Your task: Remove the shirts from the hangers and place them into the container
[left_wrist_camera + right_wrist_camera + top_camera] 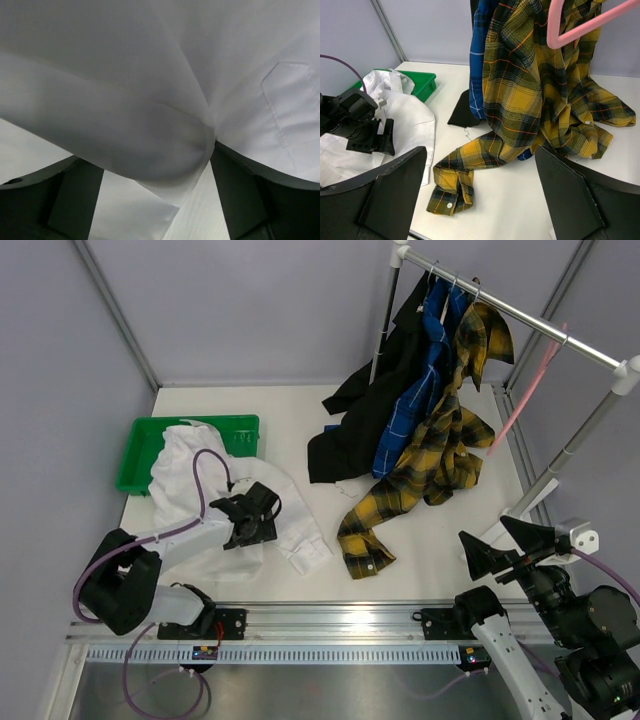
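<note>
The jaws of the left gripper (256, 518) are held wide apart. Between its fingers (75, 192) a soft fold of the white shirt (150, 75) is seen, and this fold is pressed against the inner side of the right finger. It cannot be told if the other finger is touched by the cloth. Under the jaws the shirt is spread on the table (300, 410). Beyond them, its far part is laid over the near rim and into the tray (228, 424), so the shirt is only partly inside.

The jaws of the right gripper (480, 155) are also held wide apart, and nothing is held between them. Just ahead of them, low on the table, a sleeve of the yellow shirt (520, 100) is stretched out, with its cuff toward the left finger. Further ahead and higher, the body of this shirt is hung from the rail (520, 315). The blue shirt (479, 50) is hung to its left, and the black shirt (360, 410) is placed left of that, with its lower part on the table. Above the jaws, to the right, a pink hanger (580, 27) is seen on the same rail.
</note>
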Controlling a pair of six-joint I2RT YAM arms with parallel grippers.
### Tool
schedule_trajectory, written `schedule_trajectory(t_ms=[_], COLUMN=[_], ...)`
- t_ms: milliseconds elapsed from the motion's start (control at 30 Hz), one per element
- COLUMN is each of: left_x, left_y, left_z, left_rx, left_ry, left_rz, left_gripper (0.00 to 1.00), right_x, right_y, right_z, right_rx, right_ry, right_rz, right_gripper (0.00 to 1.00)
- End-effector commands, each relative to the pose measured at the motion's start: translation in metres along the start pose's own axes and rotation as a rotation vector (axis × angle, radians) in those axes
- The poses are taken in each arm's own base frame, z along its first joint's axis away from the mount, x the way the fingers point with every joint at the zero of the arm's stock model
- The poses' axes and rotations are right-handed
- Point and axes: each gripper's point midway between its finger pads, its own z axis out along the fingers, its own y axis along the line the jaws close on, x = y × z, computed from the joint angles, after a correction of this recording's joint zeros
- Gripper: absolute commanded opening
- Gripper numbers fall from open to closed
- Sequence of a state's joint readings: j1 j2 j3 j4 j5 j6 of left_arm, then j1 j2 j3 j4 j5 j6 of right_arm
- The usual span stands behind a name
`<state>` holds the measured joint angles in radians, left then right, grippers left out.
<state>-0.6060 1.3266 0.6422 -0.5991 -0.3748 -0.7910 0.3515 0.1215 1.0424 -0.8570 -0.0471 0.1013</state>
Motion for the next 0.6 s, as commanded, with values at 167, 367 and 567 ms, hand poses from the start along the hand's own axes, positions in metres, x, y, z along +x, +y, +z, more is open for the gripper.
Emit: schedule_trajectory(t_ms=[167, 367, 567], left_x=[-0.014, -0.045, -0.114], left_y=[-0.003, 0.004, 0.007], left_z=[0.012, -0.014, -0.08], left_rx=[-0.043, -0.076, -0.056], left_ry=[-0.061, -0.152, -0.318], left_rz=[-0.029, -0.016, -0.029], left_gripper=[0.44, 0.0, 0.0], right_x=[-0.003, -0.001, -0.002], right_y=[0.005, 0.003, 0.004], right_z=[-0.002, -0.002, -0.001], right_rx=[-0.036, -0.03, -0.034], right_ry=[-0.032, -0.032, -0.031], right_rz=[-0.014, -0.016, -0.016], right_gripper=[0.99, 0.99, 0.99])
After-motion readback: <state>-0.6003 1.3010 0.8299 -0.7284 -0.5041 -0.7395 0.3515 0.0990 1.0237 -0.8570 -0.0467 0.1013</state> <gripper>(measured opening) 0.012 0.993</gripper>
